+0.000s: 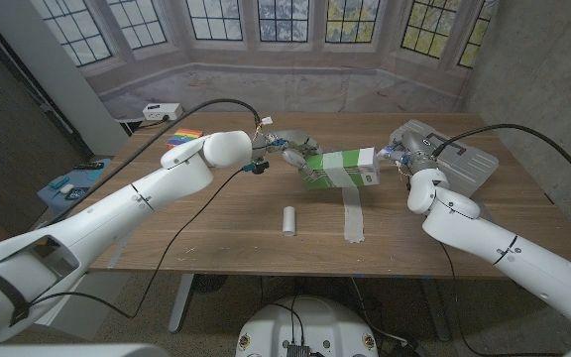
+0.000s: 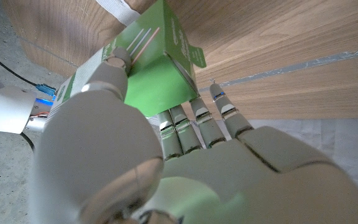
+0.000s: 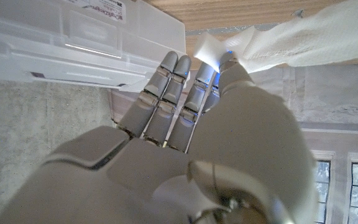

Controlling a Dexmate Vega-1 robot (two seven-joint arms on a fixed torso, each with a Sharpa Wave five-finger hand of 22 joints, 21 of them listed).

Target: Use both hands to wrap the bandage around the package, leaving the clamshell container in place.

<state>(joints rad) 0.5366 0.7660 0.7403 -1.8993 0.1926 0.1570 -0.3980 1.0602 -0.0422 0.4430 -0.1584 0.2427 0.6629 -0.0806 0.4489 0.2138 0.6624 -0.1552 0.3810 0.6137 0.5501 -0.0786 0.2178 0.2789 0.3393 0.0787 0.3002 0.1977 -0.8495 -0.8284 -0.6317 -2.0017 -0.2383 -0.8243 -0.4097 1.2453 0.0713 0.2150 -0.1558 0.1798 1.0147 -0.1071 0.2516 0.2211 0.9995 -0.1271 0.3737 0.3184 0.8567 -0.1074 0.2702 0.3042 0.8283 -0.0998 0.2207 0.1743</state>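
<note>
Here the green and white package (image 1: 342, 168) is near the middle of the wooden table (image 1: 226, 213), a bit toward the far side. The left hand (image 1: 287, 151) grips one end of it. In the left wrist view the thumb (image 2: 114, 68) presses on one face of the green box (image 2: 148, 74) and the fingers (image 2: 197, 121) curl under it, so this hand is clamped on the package.

The right hand (image 1: 401, 157) is at the other end of the package. In the right wrist view its fingers (image 3: 179, 87) are close together, and the thumb and a finger pinch the end of the white bandage (image 3: 291, 40). The bandage stretches away from the fingertips as a soft, crinkly strip. In the head view a strip of bandage (image 1: 353, 213) hangs from the package and lies on the table toward the robot. I cannot tell if it goes all the way around the box.

The clear clamshell container (image 1: 454, 159) sits on the table just behind the right hand. In the right wrist view its plastic lid (image 3: 73, 43) is right next to the fingers.

A small white roll (image 1: 288, 220) lies by itself on the table, nearer the robot than the package. A colorful thing (image 1: 183, 136) sits at the far left corner of the table. A black cable (image 1: 191, 223) runs across the wood under the left arm.
</note>
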